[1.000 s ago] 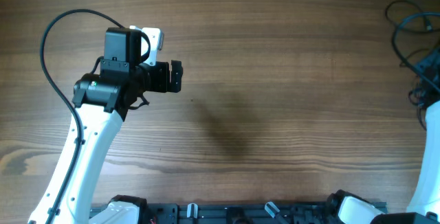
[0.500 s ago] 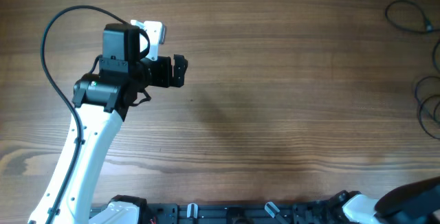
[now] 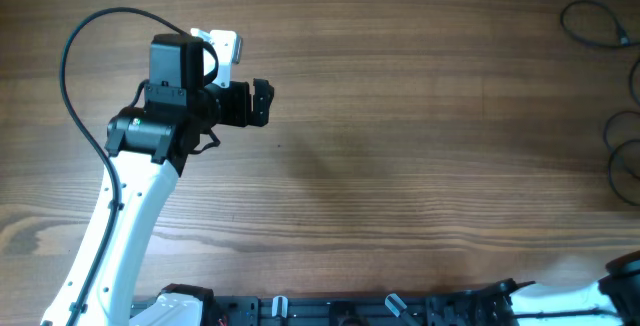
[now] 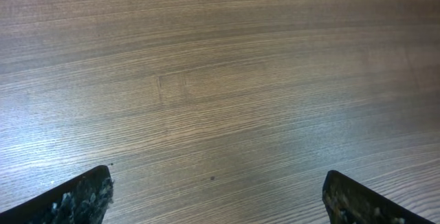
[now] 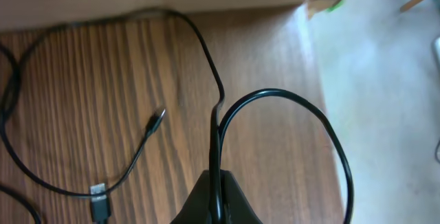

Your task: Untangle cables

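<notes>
Thin black cables lie at the table's right edge in the overhead view: one loop [image 3: 592, 21] at the far right corner and another strand [image 3: 622, 156] below it. My right gripper [image 5: 218, 181] is shut on a black cable [image 5: 206, 49], which rises from the jaws and forms a loop [image 5: 328, 128] reaching past the table edge. A small plug end [image 5: 157, 119] and a USB plug [image 5: 100, 202] lie on the wood to its left. My left gripper [image 3: 262, 103] is open and empty over bare wood at the table's left, far from the cables; its jaws [image 4: 220, 207] frame only wood.
The table's right edge [image 5: 320, 100] runs beside the held cable, with grey floor beyond it. My right arm [image 3: 625, 278] shows only at the overhead view's bottom right corner. The left arm's thick black cable [image 3: 75, 56] arcs over the table's left side.
My right arm has drawn back from the right edge to the bottom right corner. The tangle at the right has spread into looser loops. My left gripper shifted slightly right, then held still.
</notes>
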### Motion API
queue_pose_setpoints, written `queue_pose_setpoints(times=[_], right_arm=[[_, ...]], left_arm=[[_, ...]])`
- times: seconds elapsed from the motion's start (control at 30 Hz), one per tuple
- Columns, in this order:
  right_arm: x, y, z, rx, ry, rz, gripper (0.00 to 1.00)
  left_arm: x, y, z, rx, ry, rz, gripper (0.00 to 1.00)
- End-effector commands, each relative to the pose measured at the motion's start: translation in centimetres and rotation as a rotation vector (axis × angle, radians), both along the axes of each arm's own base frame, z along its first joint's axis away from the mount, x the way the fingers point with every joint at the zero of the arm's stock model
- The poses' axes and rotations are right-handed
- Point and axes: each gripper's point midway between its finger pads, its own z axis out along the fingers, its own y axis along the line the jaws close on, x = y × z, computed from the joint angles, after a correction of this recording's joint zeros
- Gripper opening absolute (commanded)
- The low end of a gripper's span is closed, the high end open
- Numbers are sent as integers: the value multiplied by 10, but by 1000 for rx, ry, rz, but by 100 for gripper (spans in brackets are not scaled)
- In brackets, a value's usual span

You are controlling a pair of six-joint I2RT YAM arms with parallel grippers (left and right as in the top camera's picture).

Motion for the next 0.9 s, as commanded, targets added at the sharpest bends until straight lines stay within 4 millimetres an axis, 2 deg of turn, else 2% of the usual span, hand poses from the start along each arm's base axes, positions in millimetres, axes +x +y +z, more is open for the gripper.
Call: queue_pose_setpoints(times=[0.0, 0.1, 0.17, 0.33, 0.37, 0.4, 0.47, 0.67, 0.87], right_arm=[[14, -4, -33, 74, -33, 43, 4], [33, -4, -55, 129, -86, 142, 4], [38, -2, -66, 156, -102, 163, 4], [56, -1, -67, 167, -172, 241, 4], [59, 0, -66, 173, -191, 250, 71], [63, 1, -64, 178, -212, 260, 100], [68, 2, -56, 174, -241, 251, 100], [75, 1, 20, 17, -285, 242, 100], [117, 46, 73, -39, -317, 362, 100]], left_arm=[[-2, -3, 4, -16, -7, -9, 100], [-1, -3, 4, -16, -8, -9, 100], [-1, -3, 4, -16, -10, -9, 100], [-1, -3, 4, -16, -11, -9, 100], [-1, -3, 4, -16, -10, -9, 100], [-1, -3, 4, -16, -10, -9, 100], [-1, -3, 4, -15, -10, -9, 100], [-1, -3, 4, -15, -11, -9, 100], [9, 6, 9, 28, -58, 28, 100]])
